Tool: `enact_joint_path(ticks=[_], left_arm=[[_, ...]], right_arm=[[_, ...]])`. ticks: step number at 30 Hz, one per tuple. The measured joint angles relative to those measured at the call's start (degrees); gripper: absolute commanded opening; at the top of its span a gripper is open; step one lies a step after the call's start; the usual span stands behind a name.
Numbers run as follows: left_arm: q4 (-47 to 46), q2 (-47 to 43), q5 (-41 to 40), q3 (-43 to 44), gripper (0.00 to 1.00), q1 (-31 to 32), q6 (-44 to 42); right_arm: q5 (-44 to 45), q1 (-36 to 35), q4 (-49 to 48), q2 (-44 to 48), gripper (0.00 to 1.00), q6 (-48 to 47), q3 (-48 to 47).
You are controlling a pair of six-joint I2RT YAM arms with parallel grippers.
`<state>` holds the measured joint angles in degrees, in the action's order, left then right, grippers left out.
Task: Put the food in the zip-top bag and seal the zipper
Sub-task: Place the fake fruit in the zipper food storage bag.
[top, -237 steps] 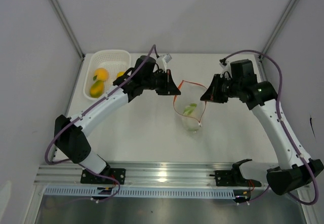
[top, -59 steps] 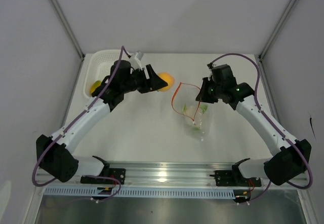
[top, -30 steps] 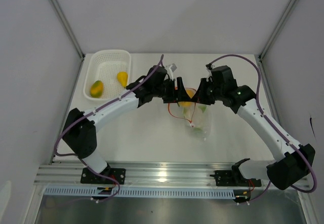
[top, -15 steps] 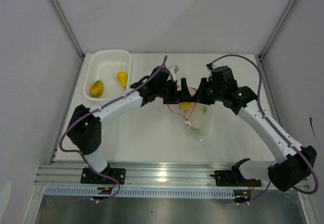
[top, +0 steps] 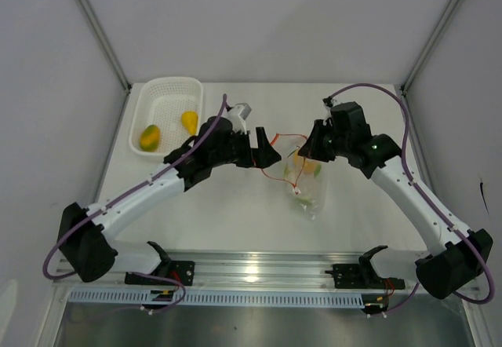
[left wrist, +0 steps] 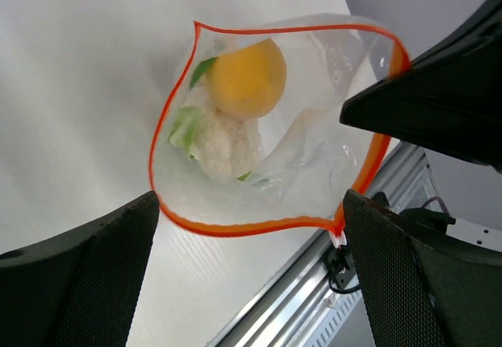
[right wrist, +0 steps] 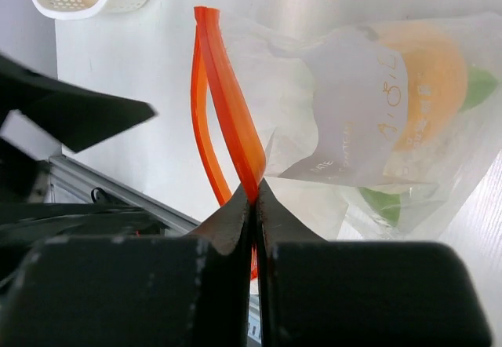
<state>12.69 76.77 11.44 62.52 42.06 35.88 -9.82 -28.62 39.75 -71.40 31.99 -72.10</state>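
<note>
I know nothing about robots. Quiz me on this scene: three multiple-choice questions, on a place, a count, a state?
1. How many fruits lie in the white basket? A none; B two; C four.
2. Where is the orange fruit? A in that basket; B in the zip-top bag; C nowhere in view.
3. The bag's zipper is: A open; B sealed; C torn off.
Answers: 1 B, a yellow fruit and a yellow-green fruit. 2 B, it shows through the clear plastic. 3 A, the strip forms a wide loop.
</note>
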Motion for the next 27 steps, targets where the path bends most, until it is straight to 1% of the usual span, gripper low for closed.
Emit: enact_joint_path(ticks=[4,8,11,17,22,25,27], left_arm=[[1.0,-5.7,-7.1,-0.6,0.99,0.0,-1.8],[4.8,-7.0,-13.7,0.6,1.00,-1.7,-3.6],[8.1,-6.1,-17.0,1.6,1.00,-6.8,-4.0],[11.7,-1.3,-19.4,2.1,0.99,-20.8,-2.9],[13.9,3.5,-21.0,3.2,1.00,-28.5,-1.8],[16.9,7.7,-23.3,7.7,0.99,-32.1,-0.8],[20.4,11.6,-24.9,12.9,0.99,-34.2,-0.5]], right_arm=[[0.0,0.2,0.0,0.1,0.00,-0.5,0.5],[-0.1,0.3,0.2,0.1,0.00,-0.7,1.2],[-0.1,0.3,0.3,0.3,0.00,-0.9,1.4],[-0.1,0.3,0.3,0.8,0.00,-1.2,1.9],[-0.6,0.3,0.3,0.8,0.00,-1.4,1.9],[-1.0,0.3,0.3,0.8,0.00,-1.7,1.9],[-1.2,0.3,0.3,0.8,0.00,-2.0,1.9]])
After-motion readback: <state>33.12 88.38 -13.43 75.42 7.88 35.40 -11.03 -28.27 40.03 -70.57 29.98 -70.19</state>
